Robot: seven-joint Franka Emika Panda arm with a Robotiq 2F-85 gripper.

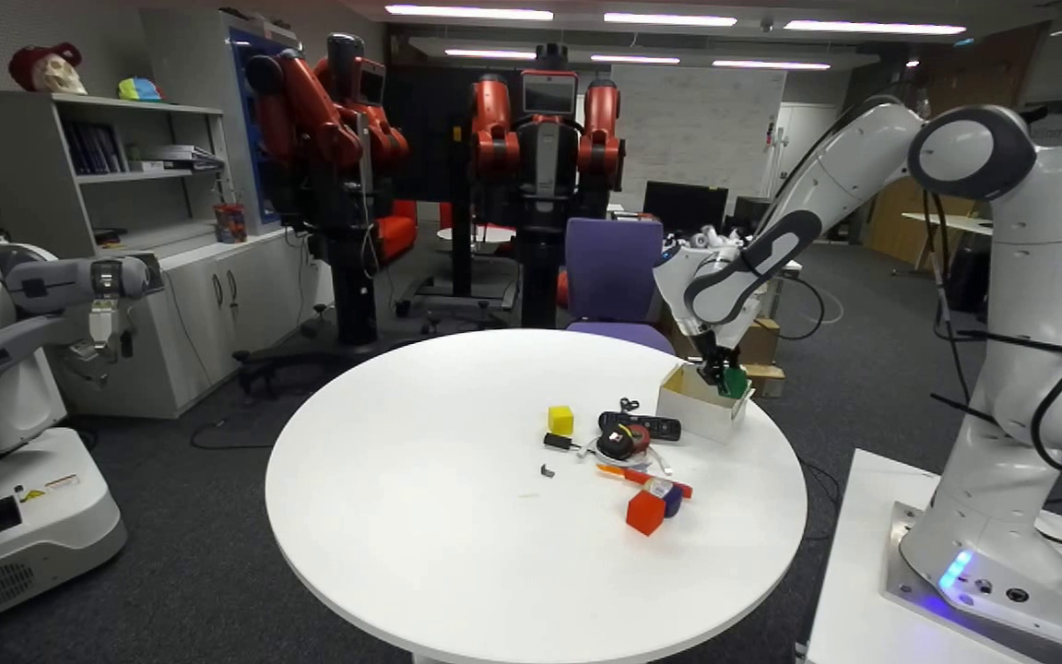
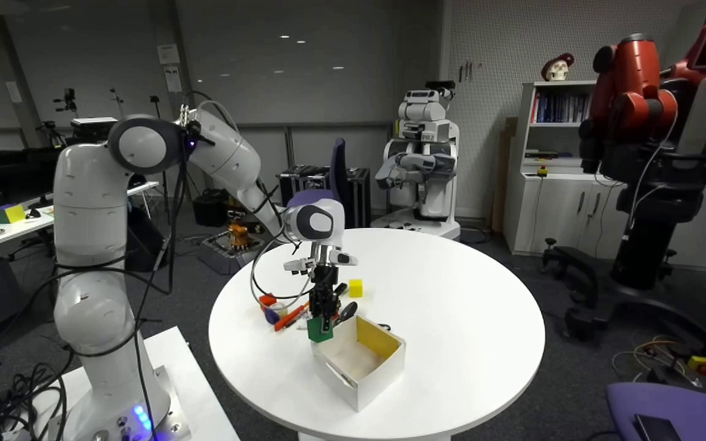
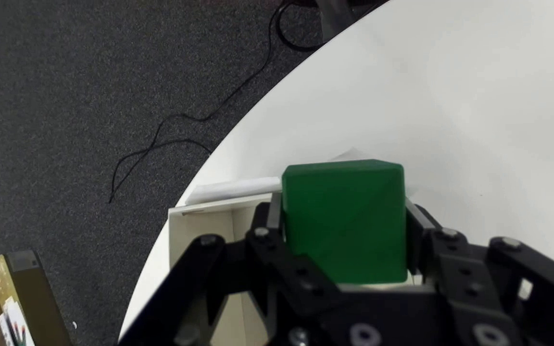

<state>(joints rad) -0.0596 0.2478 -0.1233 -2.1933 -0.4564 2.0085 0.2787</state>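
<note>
The tool (image 3: 345,218) stands partway open, its jaws pressed to two opposite sides of a green cube (image 1: 735,382), which it holds. The cube is up at the rim of an open white box (image 1: 692,413): in an exterior view it appears at the right end of the box, and in the wrist view it covers part of the box's edge; whether it touches the rim I cannot tell. The box rests on the right-hand part of a round white counter (image 1: 402,516). In an exterior view, a long black remote (image 1: 666,429) lies just left of the box, with a black roundish object (image 1: 616,444) at its near side. Farther left sit a yellow cube (image 1: 560,420) and, a little nearer, a small black block (image 1: 558,442). Nearer again comes a slim orange and red implement (image 1: 621,473), then a blue roundish piece (image 1: 672,499) just beside a red cube (image 1: 645,513). A purple chair (image 1: 614,267) stands beyond the counter's far edge.
</note>
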